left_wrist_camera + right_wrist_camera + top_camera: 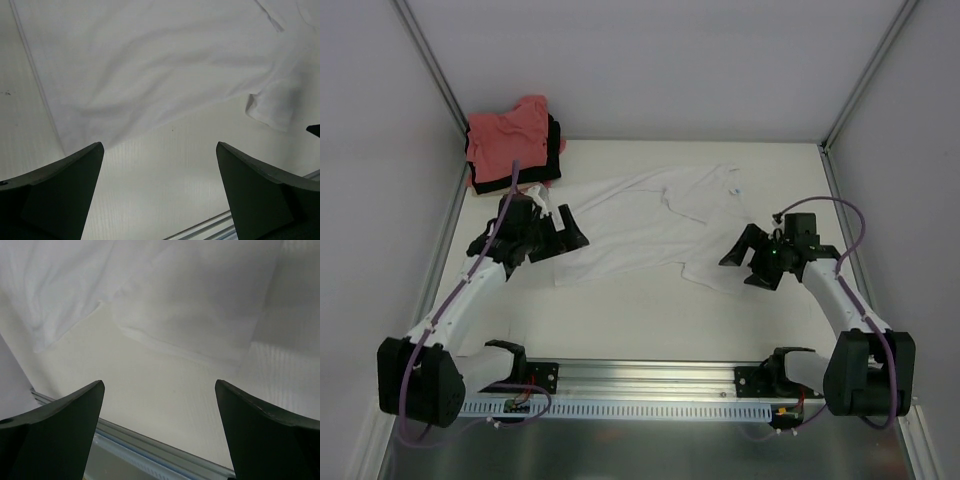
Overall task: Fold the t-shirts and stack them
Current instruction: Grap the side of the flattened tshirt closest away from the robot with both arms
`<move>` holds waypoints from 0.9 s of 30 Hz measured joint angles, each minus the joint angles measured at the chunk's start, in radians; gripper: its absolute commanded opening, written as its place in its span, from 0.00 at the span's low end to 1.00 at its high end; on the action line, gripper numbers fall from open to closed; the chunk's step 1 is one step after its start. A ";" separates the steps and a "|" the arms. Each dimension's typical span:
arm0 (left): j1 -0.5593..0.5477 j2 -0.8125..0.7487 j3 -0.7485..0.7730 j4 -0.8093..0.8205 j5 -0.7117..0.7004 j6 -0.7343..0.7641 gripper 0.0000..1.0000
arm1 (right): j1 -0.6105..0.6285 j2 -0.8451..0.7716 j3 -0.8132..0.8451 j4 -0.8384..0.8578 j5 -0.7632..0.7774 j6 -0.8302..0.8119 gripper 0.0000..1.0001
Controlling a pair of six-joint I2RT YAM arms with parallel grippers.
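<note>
A white t-shirt [655, 222] lies spread out and wrinkled across the middle of the table, its collar toward the right. My left gripper [565, 245] hovers open at the shirt's left hem. In the left wrist view the white t-shirt [150, 65] lies just beyond my open left gripper [159, 145], which has only bare table between its fingers. My right gripper [745, 270] stands open by the near right sleeve. The right wrist view has that white t-shirt [200, 300] ahead of the empty right gripper [159, 384]. A salmon-pink t-shirt [508, 140] rests on a black t-shirt [556, 150] at the back left corner.
White walls with metal corner posts [435, 70] enclose the table on three sides. An aluminium rail [640, 375] carrying both arm bases runs along the near edge, and the rail [150, 450] also shows low in the right wrist view.
</note>
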 measured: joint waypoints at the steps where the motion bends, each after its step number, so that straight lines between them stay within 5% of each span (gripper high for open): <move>1: 0.000 -0.038 -0.011 -0.010 0.000 0.000 0.99 | -0.004 -0.010 -0.024 -0.002 0.014 -0.005 1.00; 7: 0.000 -0.331 -0.064 -0.100 -0.001 -0.001 0.99 | -0.072 0.013 -0.175 0.000 0.060 -0.016 0.98; 12: 0.000 -0.426 -0.066 -0.142 -0.006 0.000 0.99 | -0.081 0.043 -0.186 0.043 0.025 0.000 0.90; 18: 0.000 -0.416 -0.099 -0.181 -0.021 0.001 0.99 | -0.081 0.109 -0.182 0.121 -0.001 0.005 0.51; 22: 0.000 -0.413 -0.102 -0.185 -0.029 0.002 0.99 | -0.081 0.177 -0.182 0.165 -0.008 0.005 0.05; 27: 0.000 -0.370 -0.110 -0.171 -0.056 0.003 0.99 | -0.082 0.205 -0.180 0.187 -0.018 0.013 0.01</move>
